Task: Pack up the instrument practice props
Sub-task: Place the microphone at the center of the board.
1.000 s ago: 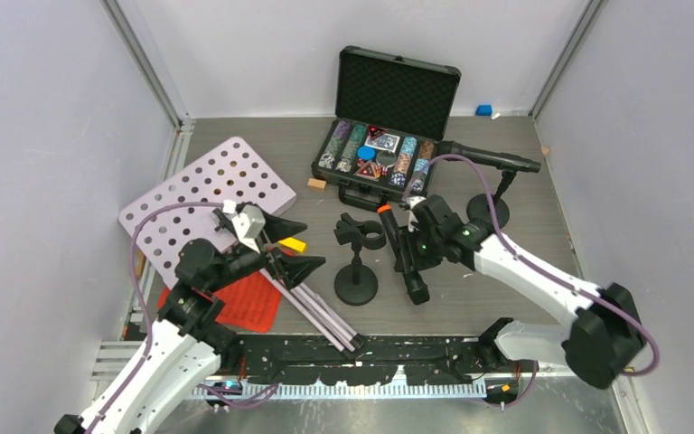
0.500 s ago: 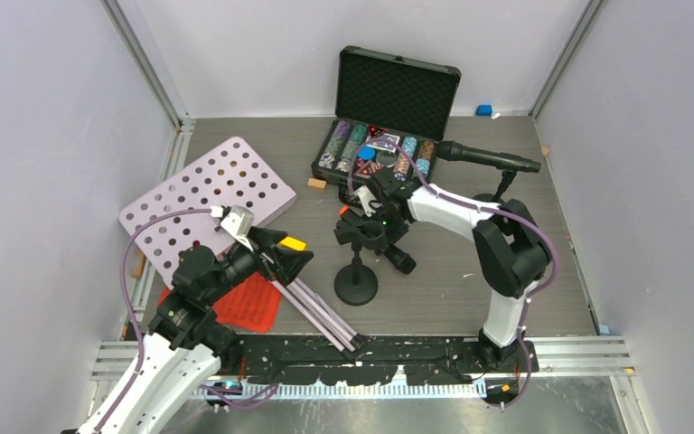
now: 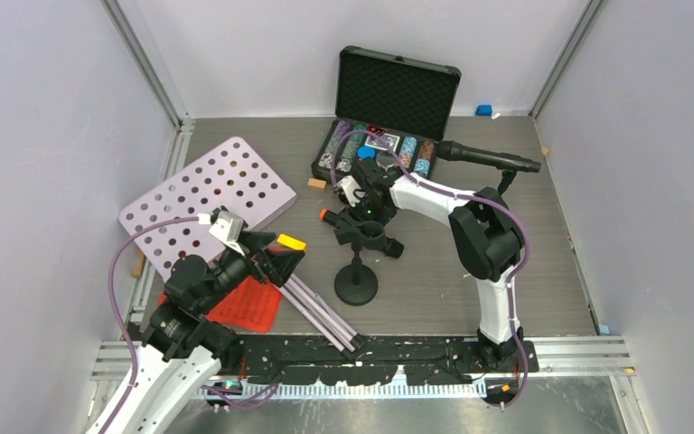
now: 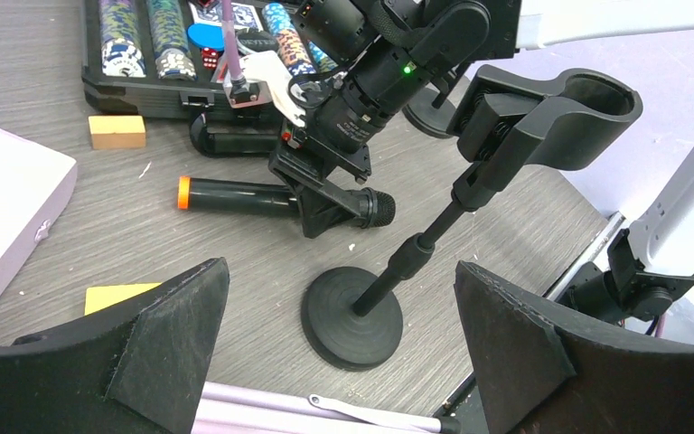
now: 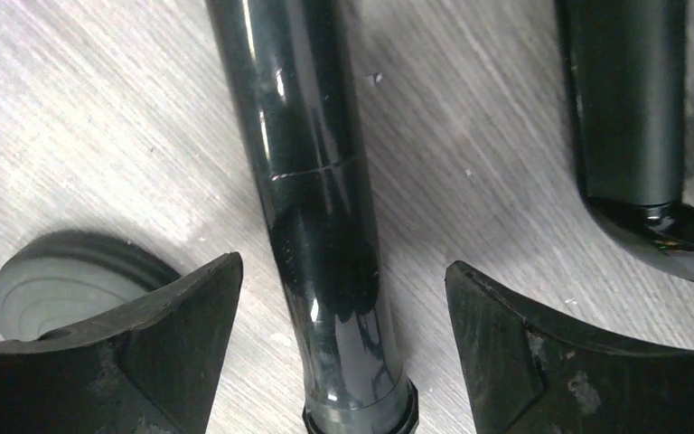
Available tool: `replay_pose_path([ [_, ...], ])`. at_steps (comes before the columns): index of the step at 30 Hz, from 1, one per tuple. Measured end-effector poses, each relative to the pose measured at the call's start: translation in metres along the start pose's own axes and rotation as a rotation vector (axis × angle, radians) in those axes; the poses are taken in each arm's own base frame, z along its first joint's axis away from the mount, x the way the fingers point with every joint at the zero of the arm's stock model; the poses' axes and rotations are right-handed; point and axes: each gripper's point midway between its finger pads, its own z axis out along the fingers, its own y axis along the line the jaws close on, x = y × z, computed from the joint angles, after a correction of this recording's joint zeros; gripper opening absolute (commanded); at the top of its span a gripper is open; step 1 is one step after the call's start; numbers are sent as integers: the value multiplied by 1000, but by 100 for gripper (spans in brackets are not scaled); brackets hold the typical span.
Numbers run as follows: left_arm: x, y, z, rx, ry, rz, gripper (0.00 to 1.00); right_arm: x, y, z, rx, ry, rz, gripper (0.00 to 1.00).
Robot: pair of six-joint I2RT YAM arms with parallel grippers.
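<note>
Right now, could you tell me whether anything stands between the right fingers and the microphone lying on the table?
Nothing visible does: in the wrist view the microphone lies bare on the table, directly between the open right fingers, with nothing across the gap.

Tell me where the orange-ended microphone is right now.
Left wrist view: the orange-ended microphone lies flat on the table, between the empty stand and the poker chip case, straddled by the open right gripper.

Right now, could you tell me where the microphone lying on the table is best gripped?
Take the microphone by its smooth barrel, mid-length, coming straight down with jaws across it: it lies flat, and the stand crowds its head end.
</note>
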Motion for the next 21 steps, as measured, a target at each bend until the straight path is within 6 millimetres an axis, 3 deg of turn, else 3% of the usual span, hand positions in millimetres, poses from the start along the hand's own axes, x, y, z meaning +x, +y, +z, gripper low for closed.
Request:
replay_pose_path([
  [5,-1,0,-1,0,-7,4,98,-8,-7,-1,49,-44,41,92],
  [8,-1,-2,-1,13,-5,10,98,-16,-8,-17,68,-88,65,92],
  [14,1,-14,2,100,-21,38,98,-43,-12,-93,126,-332,121,92],
  [18,10,-21,6,164,-15,46,98,-44,-21,-148,180,-499,197,91],
  [21,14,-26,12,212,-5,43,98,-35,-28,-177,216,-586,261,90],
])
